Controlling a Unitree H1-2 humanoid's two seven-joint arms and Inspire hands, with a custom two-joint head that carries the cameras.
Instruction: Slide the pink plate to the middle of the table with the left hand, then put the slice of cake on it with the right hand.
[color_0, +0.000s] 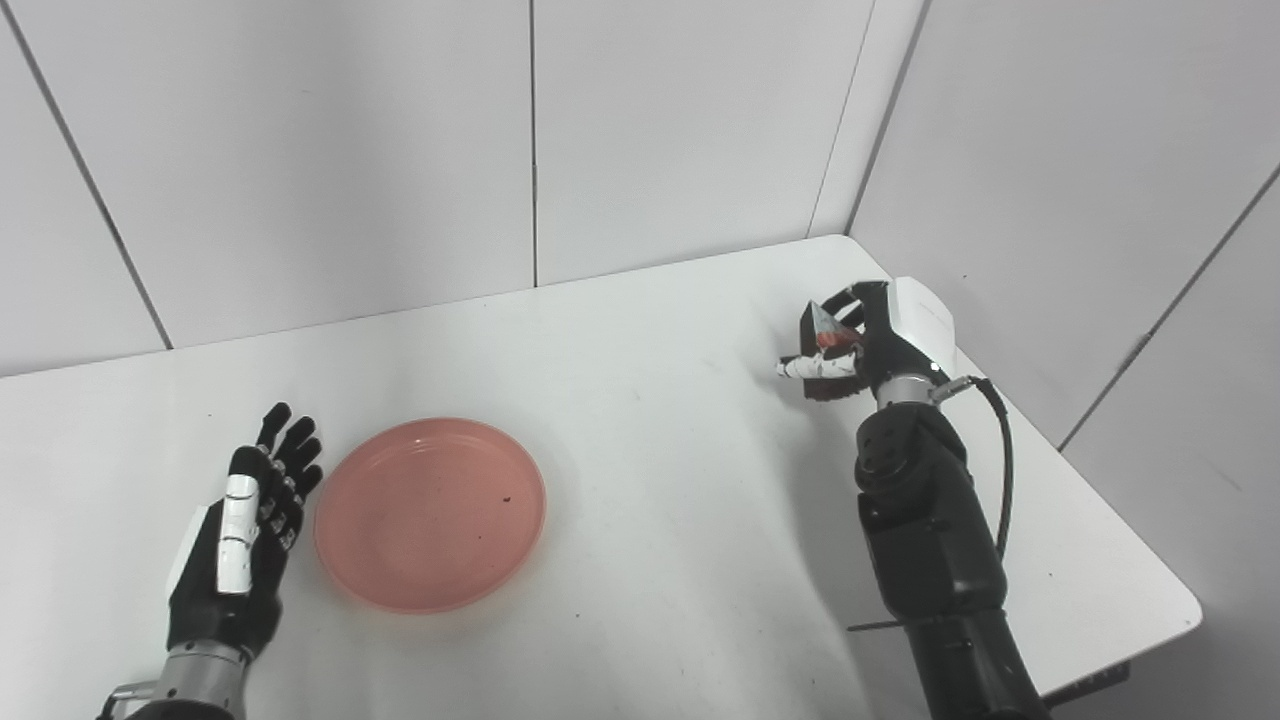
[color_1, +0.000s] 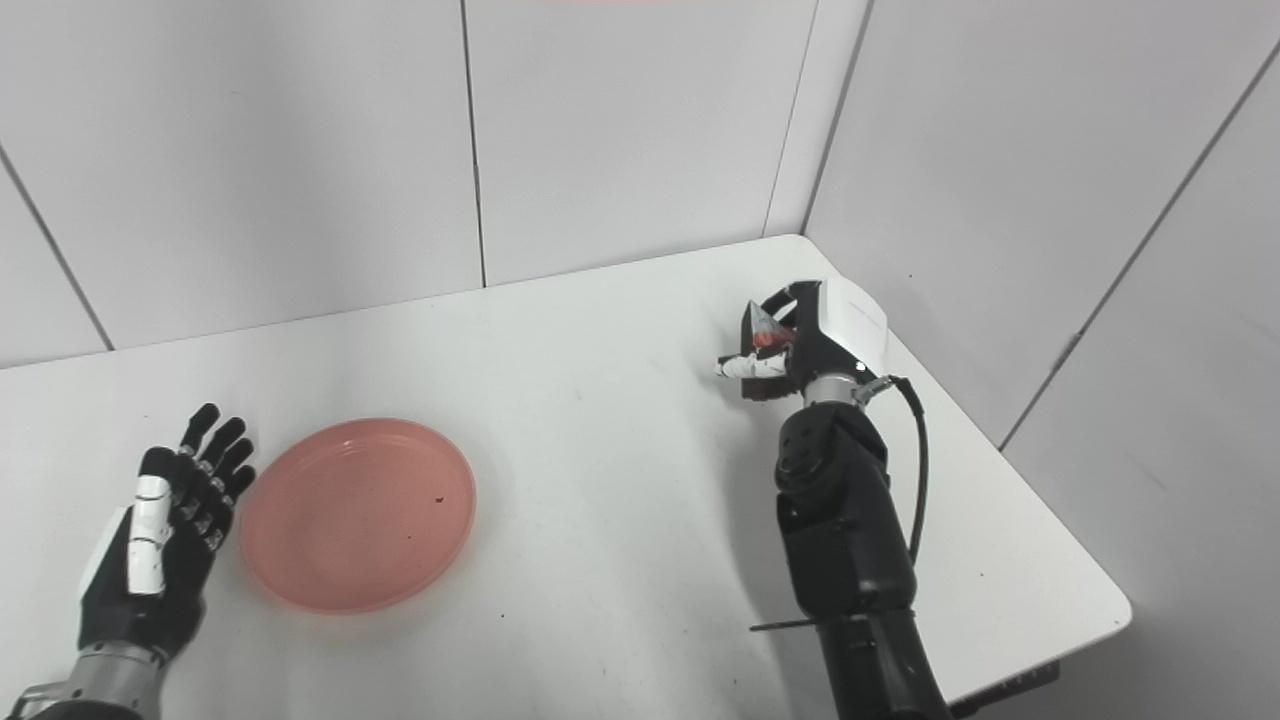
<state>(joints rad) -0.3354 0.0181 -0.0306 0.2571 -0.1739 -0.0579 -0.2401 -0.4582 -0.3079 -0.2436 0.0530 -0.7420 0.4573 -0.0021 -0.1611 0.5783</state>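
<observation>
The right hand (color_0: 850, 345) grasps the cake (color_0: 826, 325) above the desk's (color_0: 650, 330) far right side. The left hand (color_0: 245, 530) lies released beside the plate (color_0: 430, 515), left of the middle. The cake looks small, light and probably soft, so a gentle side grip seems best.

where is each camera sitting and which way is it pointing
Left eye view: on the head, looking down and forward at the white table and wall corner; shows the left robot hand open beside the pink plate, and the right robot hand closed on the cake slice.
Right eye view: just to the right of it, facing the same way; same arms, everything sits further left in the picture.
Shared: both show the plate, both hands, the cake and the table.
</observation>
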